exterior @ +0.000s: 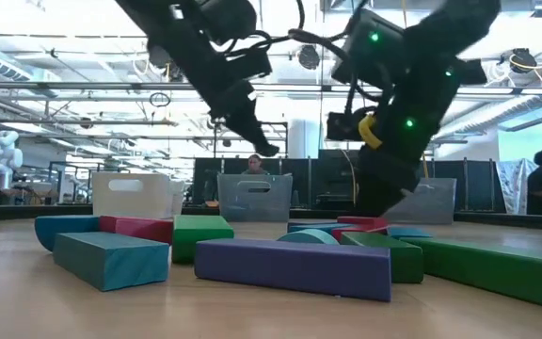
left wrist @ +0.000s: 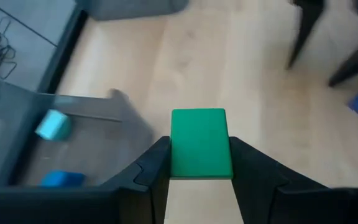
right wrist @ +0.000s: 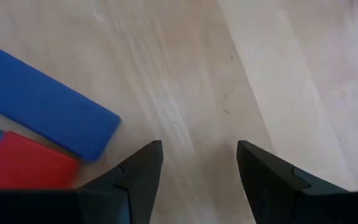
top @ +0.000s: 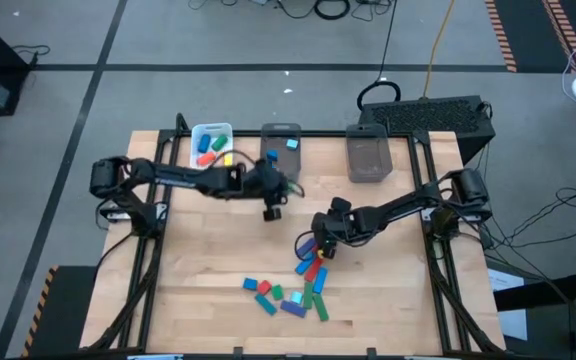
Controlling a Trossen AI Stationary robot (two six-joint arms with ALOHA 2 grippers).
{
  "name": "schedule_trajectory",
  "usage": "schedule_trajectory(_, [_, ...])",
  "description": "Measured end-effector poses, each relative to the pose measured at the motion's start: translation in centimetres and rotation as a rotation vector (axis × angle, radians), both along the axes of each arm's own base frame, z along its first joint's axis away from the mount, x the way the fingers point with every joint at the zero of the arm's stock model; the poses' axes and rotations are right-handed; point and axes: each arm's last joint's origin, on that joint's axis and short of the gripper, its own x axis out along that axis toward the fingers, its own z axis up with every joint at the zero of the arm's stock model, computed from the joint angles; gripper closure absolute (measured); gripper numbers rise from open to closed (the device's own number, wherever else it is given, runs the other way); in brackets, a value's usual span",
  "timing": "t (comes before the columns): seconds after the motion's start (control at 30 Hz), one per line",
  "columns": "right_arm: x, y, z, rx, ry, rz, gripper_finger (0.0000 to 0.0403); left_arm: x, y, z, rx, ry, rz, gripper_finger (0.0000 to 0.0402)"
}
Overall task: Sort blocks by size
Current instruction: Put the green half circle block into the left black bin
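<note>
- Your left gripper [left wrist: 201,180] is clamped on one green block [left wrist: 201,143], with two blue blocks [left wrist: 53,124] in the grey bin [left wrist: 17,143] just beside it.
- Your right gripper [right wrist: 199,168] hangs open and empty; one long blue block [right wrist: 42,106] and one red block [right wrist: 30,167] lie right beside it.

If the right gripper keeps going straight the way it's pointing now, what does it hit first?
Probably bare table: the open right gripper points at empty wood, with the blue bar off to one side.

We see three containers along the table's [top: 198,270] far edge — a white tray [top: 211,143] and two grey bins [top: 281,148] [top: 366,155].
</note>
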Motion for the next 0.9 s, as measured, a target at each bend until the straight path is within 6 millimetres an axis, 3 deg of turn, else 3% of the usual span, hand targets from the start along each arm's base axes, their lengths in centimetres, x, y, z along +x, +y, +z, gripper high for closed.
schedule_trajectory(0.13, [-0.5,-0.6,-0.9,0.057,-0.044,-0.001,0.0206,0.1,2.9,1.8,0.013,-0.021,0.025,0.0264])
schedule_trajectory(0.33, [-0.2,-0.7,-0.9,0.062,-0.080,0.015,0.0206,-1.1,7.6,2.2,-0.037,-0.056,0.076,0.0264])
schedule_trajectory(0.63, [0.1,-0.7,-0.9,0.057,-0.105,0.046,0.0206,-2.4,13.2,-0.3,-0.147,-0.064,0.125,0.0264])
schedule_trajectory(0.9, [0.1,-0.9,-0.9,0.058,-0.105,0.039,0.0206,-1.8,14.7,-3.6,-0.195,-0.022,0.112,0.0230])
